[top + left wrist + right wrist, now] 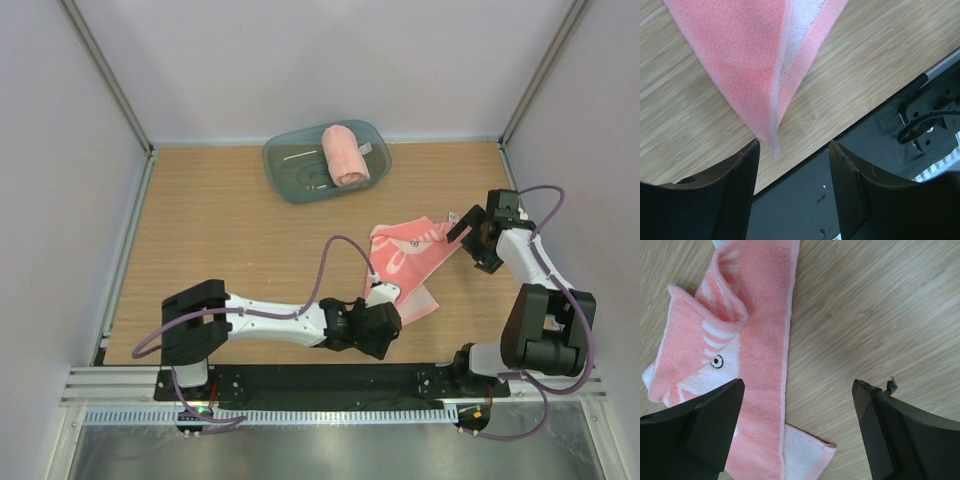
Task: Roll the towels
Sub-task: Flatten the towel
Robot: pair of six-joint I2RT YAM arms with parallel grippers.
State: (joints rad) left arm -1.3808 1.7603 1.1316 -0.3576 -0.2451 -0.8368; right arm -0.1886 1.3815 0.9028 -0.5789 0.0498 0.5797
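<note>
Left end effector (794, 145) stands open at the near corner of the printed towel (410, 255). Right end effector (797, 385) is wide open above its far end on the surface (230, 220). Presumably limp, light terry: pinch hemmed corners.

Both jaws apart; left arm (275, 320) low, outstretched; right arm (527, 256) sharply bent.

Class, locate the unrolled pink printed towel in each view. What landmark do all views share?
Top external: the unrolled towel lies right of centre.
Left wrist: the towel fills the upper left, one corner pointing down.
Right wrist: the towel covers the left half, eye print and stripes showing.
Shared landmark: the wood-grain tabletop.
</note>
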